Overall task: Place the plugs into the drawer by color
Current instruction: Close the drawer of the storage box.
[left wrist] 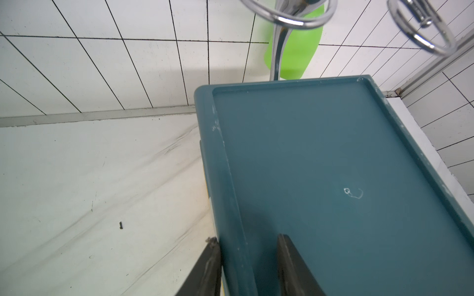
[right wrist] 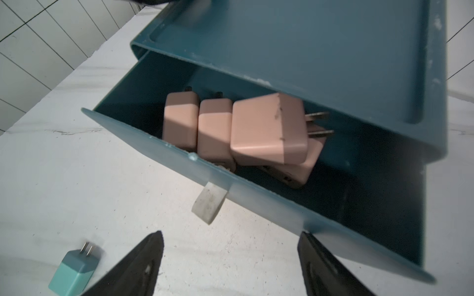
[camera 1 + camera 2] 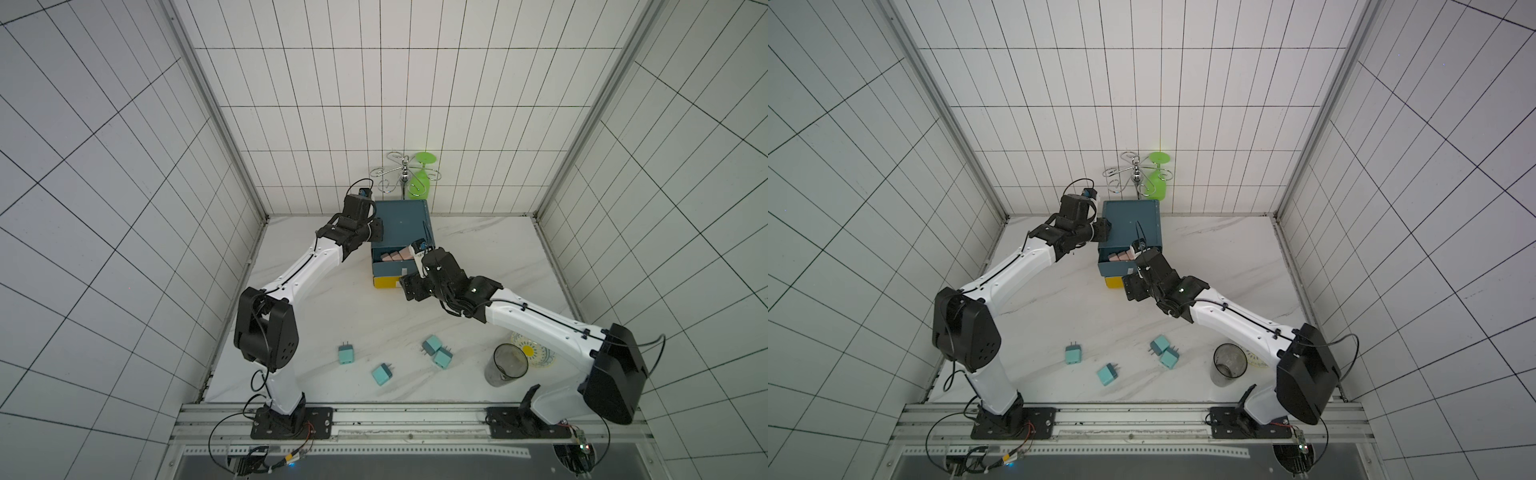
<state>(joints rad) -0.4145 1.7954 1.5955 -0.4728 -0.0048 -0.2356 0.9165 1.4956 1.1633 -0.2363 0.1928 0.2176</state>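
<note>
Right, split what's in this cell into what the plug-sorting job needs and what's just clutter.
Needed:
- drawer cabinet, its top drawer open
- pink plugs inside it
- four loose teal plugs

Clutter:
- chrome rack
- green glass hanging from it
- grey tumbler
- patterned plate

Chrome rack (image 3: 402, 174), green goblet (image 3: 419, 186) — cup (image 3: 495, 376), plate (image 3: 545, 360)
</note>
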